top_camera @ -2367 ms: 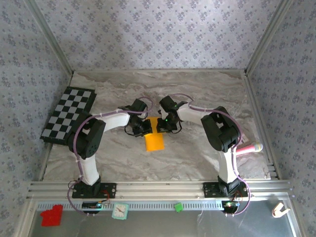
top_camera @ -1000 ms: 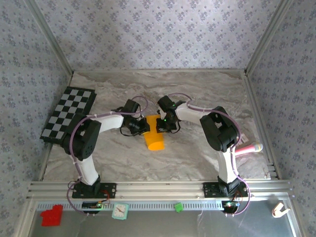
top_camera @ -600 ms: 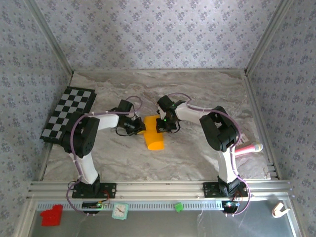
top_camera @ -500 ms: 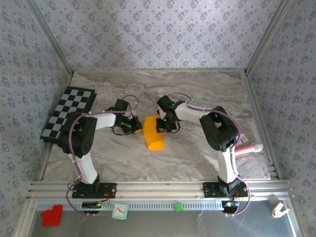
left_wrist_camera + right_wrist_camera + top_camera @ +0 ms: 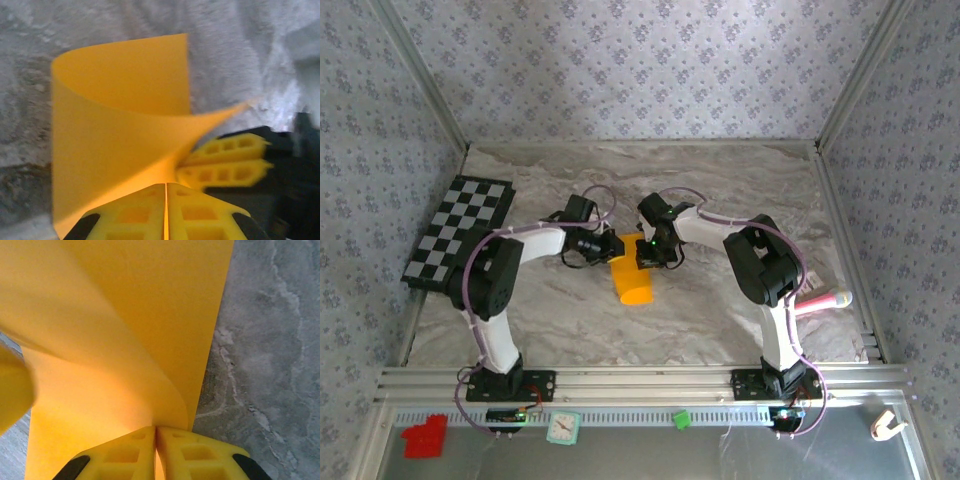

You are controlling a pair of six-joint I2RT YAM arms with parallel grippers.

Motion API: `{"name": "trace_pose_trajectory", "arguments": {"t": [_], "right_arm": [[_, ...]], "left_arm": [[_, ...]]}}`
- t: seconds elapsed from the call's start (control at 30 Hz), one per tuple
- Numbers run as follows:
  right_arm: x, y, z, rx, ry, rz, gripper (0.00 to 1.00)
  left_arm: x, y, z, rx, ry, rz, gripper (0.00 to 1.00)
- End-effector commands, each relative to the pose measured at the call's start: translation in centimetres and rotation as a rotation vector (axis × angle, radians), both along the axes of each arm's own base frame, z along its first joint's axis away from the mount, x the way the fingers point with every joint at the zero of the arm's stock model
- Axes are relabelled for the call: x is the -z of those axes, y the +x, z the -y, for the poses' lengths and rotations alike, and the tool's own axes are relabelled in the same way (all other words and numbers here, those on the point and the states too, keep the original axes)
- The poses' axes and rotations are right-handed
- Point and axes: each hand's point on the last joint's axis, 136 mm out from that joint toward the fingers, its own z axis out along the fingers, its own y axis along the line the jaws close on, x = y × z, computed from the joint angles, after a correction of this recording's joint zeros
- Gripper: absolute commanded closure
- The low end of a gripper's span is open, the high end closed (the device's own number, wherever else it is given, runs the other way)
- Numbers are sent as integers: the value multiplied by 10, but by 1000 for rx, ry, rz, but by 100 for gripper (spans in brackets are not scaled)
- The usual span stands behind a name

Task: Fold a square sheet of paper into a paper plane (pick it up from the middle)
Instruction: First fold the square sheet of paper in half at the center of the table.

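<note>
In the overhead view, a small red block and a small green cube lie nearest, on the metal strip in front of the arm bases. Beyond the bases, on the grey marbled desk, a thin orange square sheet of paper lies about midway between the two arms, bowed into a loose roll. The left end effector is shut over the sheet's far left part and the right end effector grips its far right part, the two just beside each other.

From the left wrist, the left end effector has its yellow fingers pressed together above the sheet, which curls away above them. The right end effector pinches the adjoining edge. From the right wrist, the right end effector is clamped on the sheet, which arches beside bare desk.

Farther left, a black-and-white checkered mat lies against the patterned wall.
</note>
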Motion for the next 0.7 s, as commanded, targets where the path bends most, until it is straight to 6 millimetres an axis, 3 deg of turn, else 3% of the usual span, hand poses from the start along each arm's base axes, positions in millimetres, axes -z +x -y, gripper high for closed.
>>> {"name": "trace_pose_trajectory", "arguments": {"t": [0.0,0.13,0.37,0.47,0.67], "right_arm": [[75,-43,79,-13,-371,-158,87],[76,-44,82,-18,-378,-162,87],[78,-45,88,-16,-389,-165,87],[77,-44,88,-16,-391,-162,87],[77,-44,86,-13,-384,-157,87]], "left_arm": [[8,12,-1,-16,13,0,89],[22,22,-15,-77,59,-6,89],[45,24,-71,-180,189,-28,90],[31,25,-76,-159,184,5,90],[-19,19,-41,-51,34,103,90]]}}
